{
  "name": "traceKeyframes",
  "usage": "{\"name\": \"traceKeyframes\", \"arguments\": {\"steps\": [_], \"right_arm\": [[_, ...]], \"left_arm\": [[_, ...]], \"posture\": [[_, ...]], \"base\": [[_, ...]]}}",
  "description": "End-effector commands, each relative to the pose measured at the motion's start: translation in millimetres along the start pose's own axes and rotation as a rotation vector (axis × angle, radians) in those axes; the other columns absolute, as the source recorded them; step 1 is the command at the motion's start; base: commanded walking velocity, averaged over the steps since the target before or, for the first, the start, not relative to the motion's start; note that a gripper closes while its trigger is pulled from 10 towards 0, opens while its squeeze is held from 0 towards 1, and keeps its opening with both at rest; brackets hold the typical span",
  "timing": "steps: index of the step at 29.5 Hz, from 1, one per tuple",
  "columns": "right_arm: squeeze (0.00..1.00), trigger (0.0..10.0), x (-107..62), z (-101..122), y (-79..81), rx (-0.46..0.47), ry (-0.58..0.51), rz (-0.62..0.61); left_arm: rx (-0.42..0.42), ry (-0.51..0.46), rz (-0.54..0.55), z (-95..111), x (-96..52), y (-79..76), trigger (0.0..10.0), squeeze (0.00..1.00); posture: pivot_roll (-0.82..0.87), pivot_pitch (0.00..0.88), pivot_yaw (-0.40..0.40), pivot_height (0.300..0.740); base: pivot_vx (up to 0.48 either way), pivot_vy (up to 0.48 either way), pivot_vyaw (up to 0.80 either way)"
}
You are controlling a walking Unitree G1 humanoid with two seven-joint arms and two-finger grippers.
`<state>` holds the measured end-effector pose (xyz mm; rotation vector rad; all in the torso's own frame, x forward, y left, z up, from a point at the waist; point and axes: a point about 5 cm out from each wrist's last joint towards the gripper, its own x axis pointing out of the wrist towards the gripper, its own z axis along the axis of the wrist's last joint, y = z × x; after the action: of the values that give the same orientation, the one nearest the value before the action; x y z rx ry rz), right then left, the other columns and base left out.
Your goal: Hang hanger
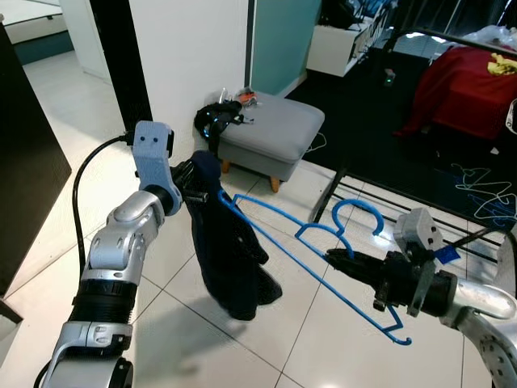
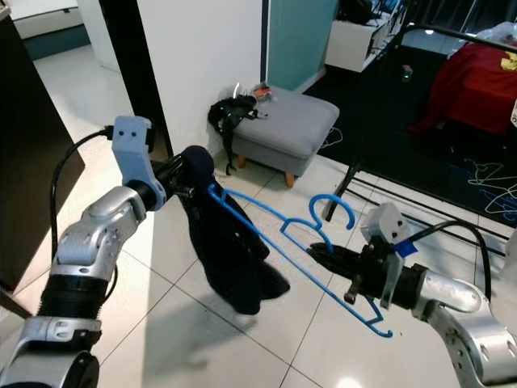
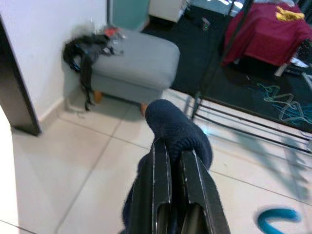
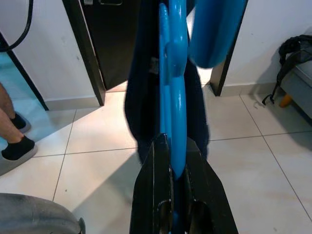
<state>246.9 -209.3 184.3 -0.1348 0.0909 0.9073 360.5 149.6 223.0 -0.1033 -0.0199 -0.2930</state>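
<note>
A blue plastic hanger [image 1: 311,242] is held out over the tiled floor, its hook [image 1: 357,212] pointing up. My right gripper [image 1: 339,260] is shut on the hanger's neck, seen close in the right wrist view [image 4: 174,146]. A dark navy garment [image 1: 230,250] hangs from my left gripper. My left gripper [image 1: 196,184] is shut on the top fold of that garment [image 3: 178,129], near the hanger's shoulder.
A grey footstool [image 1: 271,129] with a black bag [image 1: 216,121] on it stands by the white wall. A black drying rack [image 1: 367,194] stands behind the hanger, with a red cloth [image 1: 468,85] beyond. A person's feet [image 4: 17,141] stand near a doorway.
</note>
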Motion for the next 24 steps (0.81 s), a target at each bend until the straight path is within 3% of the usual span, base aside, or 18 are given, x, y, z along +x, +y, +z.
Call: {"name": "traceKeyframes", "arguments": {"steps": [1,6,13,24], "right_arm": [[0.00,10.0,1.8,2,3.0,0.009,-0.001,0.007],[0.00,10.0,6.7,0,2.8,0.023,0.027,-0.006],[0.00,10.0,12.0,-1,6.4,0.043,0.047,0.017],[0.00,10.0,11.5,-7,8.1,0.072,0.100,0.013]], "left_arm": [[-0.030,-0.012,-0.016,11,0.0,-8.7,10.0,0.00],[-0.127,0.062,-0.027,7,-2.3,-22.9,10.0,0.00],[-0.203,0.090,-0.018,9,-4.5,-31.4,10.0,0.00],[-0.234,0.112,0.014,13,-7.2,-32.0,10.0,0.00]], "posture": [[0.00,0.086,-0.019,0.740],[0.01,0.081,-0.024,0.740],[0.01,0.073,-0.026,0.740],[0.00,0.083,-0.025,0.740]], "base": [[0.000,0.000,0.00],[0.000,0.000,0.00],[0.000,0.000,0.00],[0.000,0.000,0.00]]}}
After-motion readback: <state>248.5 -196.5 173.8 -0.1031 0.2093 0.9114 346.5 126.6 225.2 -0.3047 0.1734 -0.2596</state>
